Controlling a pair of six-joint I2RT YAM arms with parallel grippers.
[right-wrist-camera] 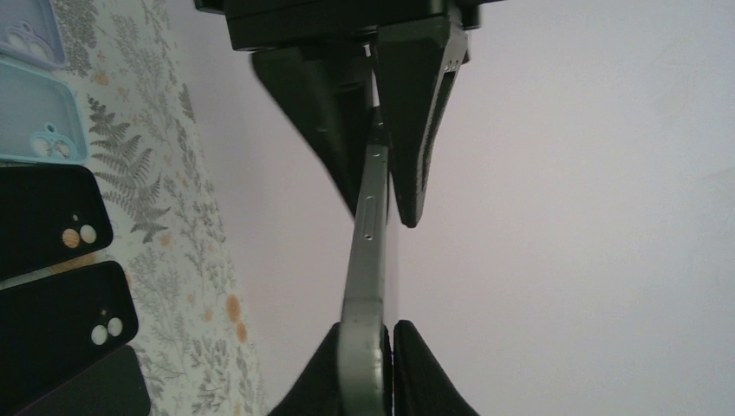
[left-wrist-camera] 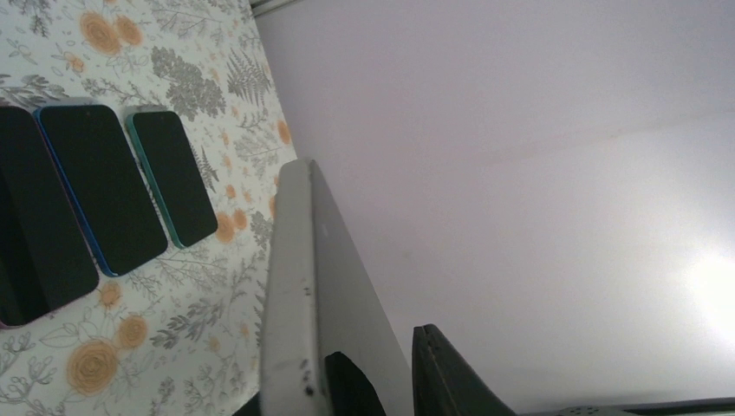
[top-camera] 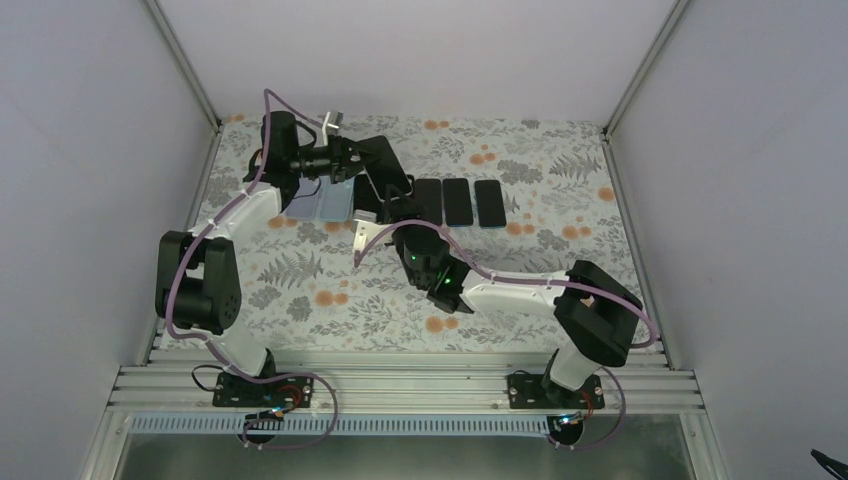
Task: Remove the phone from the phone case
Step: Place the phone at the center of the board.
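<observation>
A grey-edged phone hangs edge-on in the air above the table, held at one end. My right gripper is shut on its near end, both black pads pressed on it. At the far end my left gripper is closing on the phone from both sides. In the left wrist view the phone does not fill the space between the jaws, with one finger clear of its glossy face and the other hidden behind it. Seen from above, the two grippers meet over the back middle of the table. No phone case is on the phone.
Three dark phones lie face up in a row at the back of the floral table. Left of them lie pale cases. The right wrist view shows lilac, light blue and black empty cases. White walls enclose the table.
</observation>
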